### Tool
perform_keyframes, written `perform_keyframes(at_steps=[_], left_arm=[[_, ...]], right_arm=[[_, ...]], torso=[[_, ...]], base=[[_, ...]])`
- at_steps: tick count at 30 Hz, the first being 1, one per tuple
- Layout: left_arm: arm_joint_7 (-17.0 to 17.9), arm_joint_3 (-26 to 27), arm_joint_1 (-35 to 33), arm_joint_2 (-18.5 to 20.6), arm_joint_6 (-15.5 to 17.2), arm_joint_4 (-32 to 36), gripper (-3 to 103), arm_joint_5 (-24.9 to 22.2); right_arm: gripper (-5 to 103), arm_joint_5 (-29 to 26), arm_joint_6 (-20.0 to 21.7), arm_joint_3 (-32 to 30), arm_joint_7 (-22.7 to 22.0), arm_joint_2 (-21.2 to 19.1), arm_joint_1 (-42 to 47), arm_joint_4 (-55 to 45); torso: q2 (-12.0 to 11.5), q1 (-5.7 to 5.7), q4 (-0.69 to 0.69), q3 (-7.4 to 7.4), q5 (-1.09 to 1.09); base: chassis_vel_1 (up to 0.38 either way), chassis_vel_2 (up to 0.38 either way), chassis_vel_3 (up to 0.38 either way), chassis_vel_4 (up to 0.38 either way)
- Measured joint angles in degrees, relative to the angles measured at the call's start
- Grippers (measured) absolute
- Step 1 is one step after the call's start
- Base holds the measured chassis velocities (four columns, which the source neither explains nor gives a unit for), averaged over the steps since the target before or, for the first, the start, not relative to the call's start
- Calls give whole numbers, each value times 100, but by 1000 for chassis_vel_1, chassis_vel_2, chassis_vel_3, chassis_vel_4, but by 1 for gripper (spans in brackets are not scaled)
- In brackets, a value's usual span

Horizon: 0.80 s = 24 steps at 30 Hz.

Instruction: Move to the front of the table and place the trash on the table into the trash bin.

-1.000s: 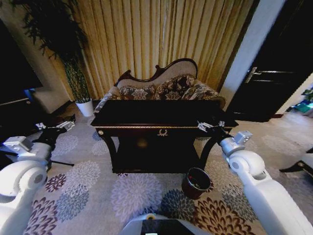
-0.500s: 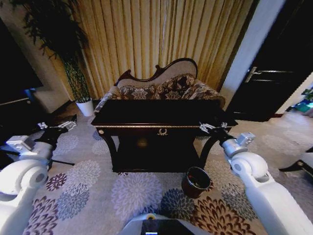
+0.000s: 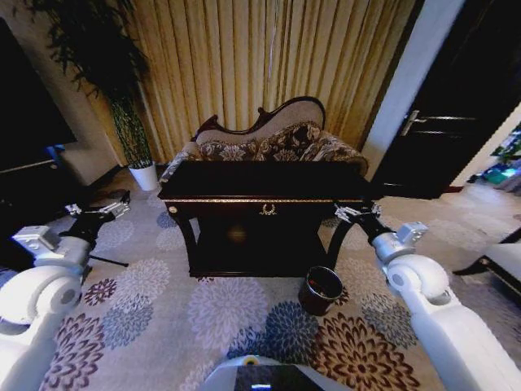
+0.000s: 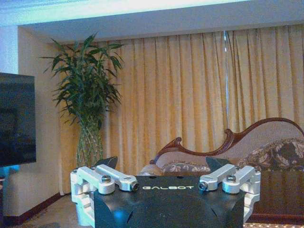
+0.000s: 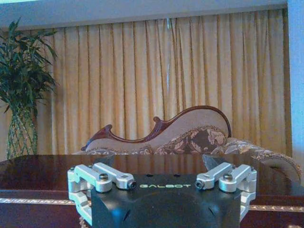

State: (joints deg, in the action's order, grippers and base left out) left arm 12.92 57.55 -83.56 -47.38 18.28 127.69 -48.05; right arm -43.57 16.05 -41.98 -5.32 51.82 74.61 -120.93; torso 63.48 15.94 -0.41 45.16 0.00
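Now your spread-open, empty right gripper [image 3: 354, 213] hangs beside the glossy near-black console table [image 3: 260, 181], with the round reddish-brown bin [image 3: 320, 290] below it; left gripper [image 3: 96, 209] open too.

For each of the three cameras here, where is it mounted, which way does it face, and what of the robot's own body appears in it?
Head view: high on the robot, looking forward and down at the table, the trash bin, both arms, left tool and right tool.
Left wrist view: behind the left tool, facing the plant, curtain and sofa.
Right wrist view: behind the right tool, level with the tabletop.
Shared: sofa, curtain, plant.
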Motion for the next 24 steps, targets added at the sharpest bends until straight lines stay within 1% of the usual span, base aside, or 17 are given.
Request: perform_keyframes(at_steps=[5,14,19,24], left_arm=[[0,-7,12,18,-3,-2,100,-3],[0,-24,3,11,-6,-4,100,0],[3,-29,9,12,-10,-4,100,3],[1,-20,-9,23,-11,15,100,1]], right_arm=[[100,0,-2,-2,4,0,-9,33],[100,4,-96,-39,14,8,10,129],[100,3,-114,-94,23,14,52,156],[100,-2,-122,-135,25,16,69,165]], torso=[[0,0,2,0,0],[0,1,-1,0,-1],[0,0,2,0,-1],[-1,1,-1,1,1]], base=[[151,-159,-130,143],[165,-157,-199,123],[192,-172,-158,200],[159,-190,-148,178]])
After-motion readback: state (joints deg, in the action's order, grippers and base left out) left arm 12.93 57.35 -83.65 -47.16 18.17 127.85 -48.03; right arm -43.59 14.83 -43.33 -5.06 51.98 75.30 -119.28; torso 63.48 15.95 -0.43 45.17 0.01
